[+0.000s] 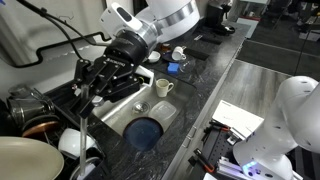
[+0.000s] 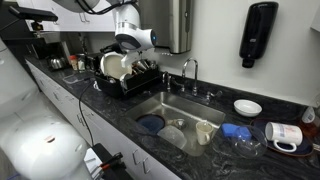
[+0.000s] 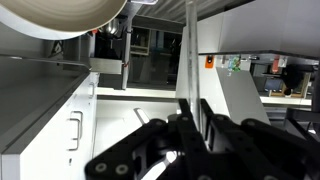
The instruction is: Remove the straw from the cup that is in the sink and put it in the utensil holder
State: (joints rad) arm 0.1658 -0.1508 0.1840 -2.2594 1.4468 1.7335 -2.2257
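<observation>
My gripper (image 3: 190,102) is shut on the straw (image 3: 188,50), a thin pale stick that rises straight up from between the fingers in the wrist view. In both exterior views the gripper (image 1: 95,85) (image 2: 140,66) hangs over the black dish rack (image 2: 122,82) beside the sink (image 1: 120,112) (image 2: 170,104). The straw is thin but can be made out in the first exterior view. The cream-white cup (image 1: 163,87) (image 2: 205,131) stands upright in the sink, apart from the gripper. I cannot pick out the utensil holder in the rack.
A blue bowl (image 1: 145,131) (image 2: 150,124) lies in the sink. Large white bowls (image 1: 25,158) sit in the rack. The chrome tap (image 2: 190,72) stands behind the basin. A white cup (image 2: 284,136) and a blue item (image 2: 234,131) sit on the dark counter.
</observation>
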